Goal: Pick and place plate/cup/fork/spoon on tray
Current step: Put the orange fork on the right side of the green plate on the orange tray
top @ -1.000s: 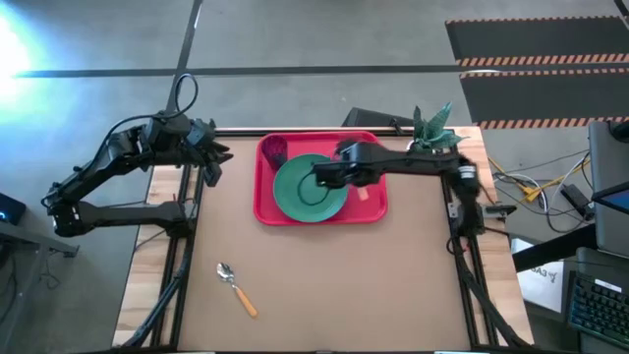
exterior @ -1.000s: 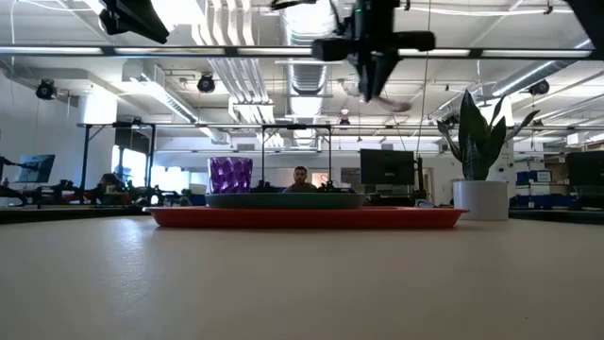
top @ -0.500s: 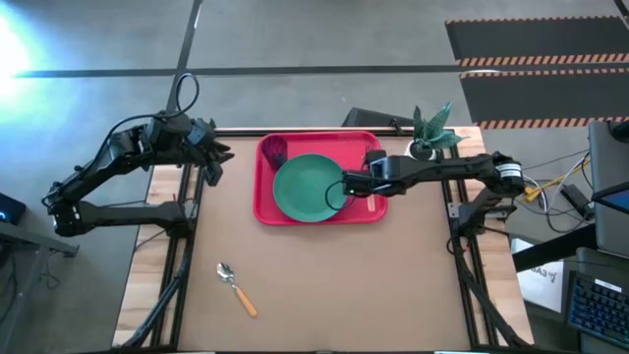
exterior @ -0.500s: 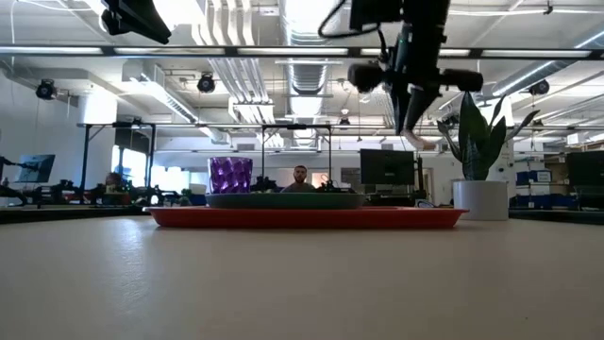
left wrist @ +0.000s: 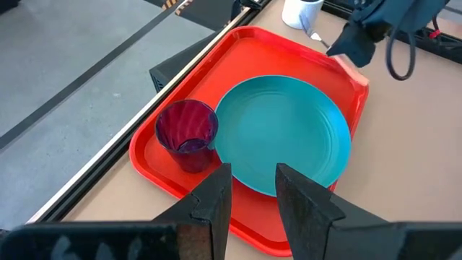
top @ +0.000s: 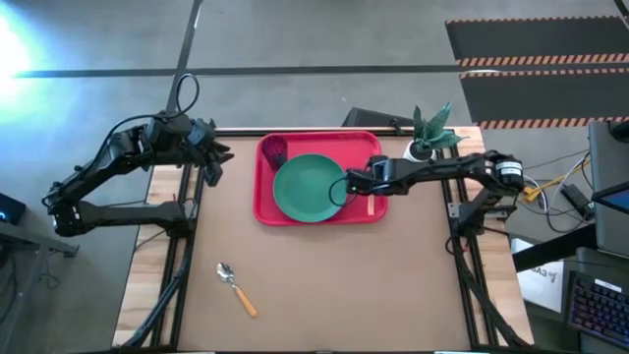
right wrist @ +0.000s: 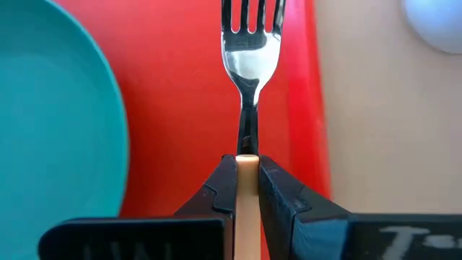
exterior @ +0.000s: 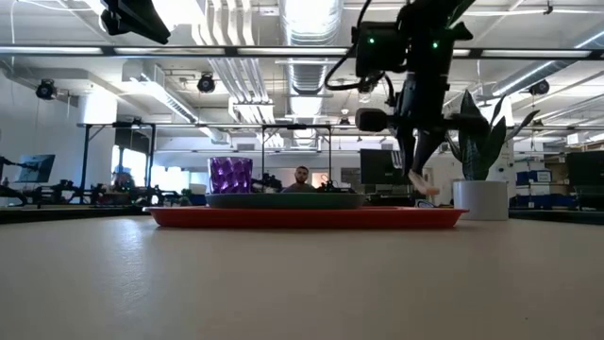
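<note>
- The right gripper [right wrist: 247, 180] pinches the fork [right wrist: 249, 65] by its handle, above the red tray [top: 371, 211] strip at 3 o'clock of the plate [top: 309, 187].
- The cup [top: 274, 150] stands in the tray at the plate's 10 o'clock.
- The spoon [top: 236, 288] lies on the table, at 7 o'clock from the tray.
- The left gripper [left wrist: 250, 189], fingers apart and empty, hangs off the table's 9 o'clock edge.

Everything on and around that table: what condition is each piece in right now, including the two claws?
Tray: flat on the table, holding plate and cup.
Plate: lying on the tray, empty.
Cup: upright on the tray, beside the plate.
Fork: gripped by its handle, above the tray's bare strip.
Spoon: lying on the table, off the tray.
Right gripper: shut on the fork.
Left gripper: open, empty, at the table's edge.
</note>
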Controlling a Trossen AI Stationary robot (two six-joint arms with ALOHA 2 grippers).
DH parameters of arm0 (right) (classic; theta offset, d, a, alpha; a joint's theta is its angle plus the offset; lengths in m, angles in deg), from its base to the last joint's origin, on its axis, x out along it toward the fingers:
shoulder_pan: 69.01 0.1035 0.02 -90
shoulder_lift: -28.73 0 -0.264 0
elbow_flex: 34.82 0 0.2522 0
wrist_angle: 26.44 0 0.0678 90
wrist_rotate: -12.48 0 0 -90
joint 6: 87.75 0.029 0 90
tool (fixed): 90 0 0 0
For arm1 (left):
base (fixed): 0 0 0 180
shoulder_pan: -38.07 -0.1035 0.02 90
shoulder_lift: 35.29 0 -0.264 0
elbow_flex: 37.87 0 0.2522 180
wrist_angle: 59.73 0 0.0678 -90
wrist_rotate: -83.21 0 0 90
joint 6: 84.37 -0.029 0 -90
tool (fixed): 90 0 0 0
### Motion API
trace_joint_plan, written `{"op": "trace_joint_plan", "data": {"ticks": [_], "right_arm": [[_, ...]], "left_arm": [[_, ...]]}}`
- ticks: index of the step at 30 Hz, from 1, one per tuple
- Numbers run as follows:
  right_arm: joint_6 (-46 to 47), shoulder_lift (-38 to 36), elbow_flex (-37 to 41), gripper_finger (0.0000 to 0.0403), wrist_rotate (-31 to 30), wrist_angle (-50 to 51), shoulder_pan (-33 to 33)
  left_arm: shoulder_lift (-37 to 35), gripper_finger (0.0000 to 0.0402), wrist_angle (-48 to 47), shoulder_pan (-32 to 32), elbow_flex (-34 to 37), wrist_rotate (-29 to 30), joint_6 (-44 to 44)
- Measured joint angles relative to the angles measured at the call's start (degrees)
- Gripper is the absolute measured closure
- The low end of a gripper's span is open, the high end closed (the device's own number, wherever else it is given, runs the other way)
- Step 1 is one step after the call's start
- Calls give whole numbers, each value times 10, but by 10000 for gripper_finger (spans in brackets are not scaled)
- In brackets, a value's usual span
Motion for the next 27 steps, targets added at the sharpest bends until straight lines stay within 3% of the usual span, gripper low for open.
{"op": "trace_joint_plan", "data": {"ticks": [17, 27], "right_arm": [[-112, 0, 66, 382, 47, -92, -61], [-115, 0, 94, 382, 53, -118, -79]], "left_arm": [[1, 311, 0, 0, 0, 0, 0], [1, 311, 1, 0, 0, 0, 1]]}}
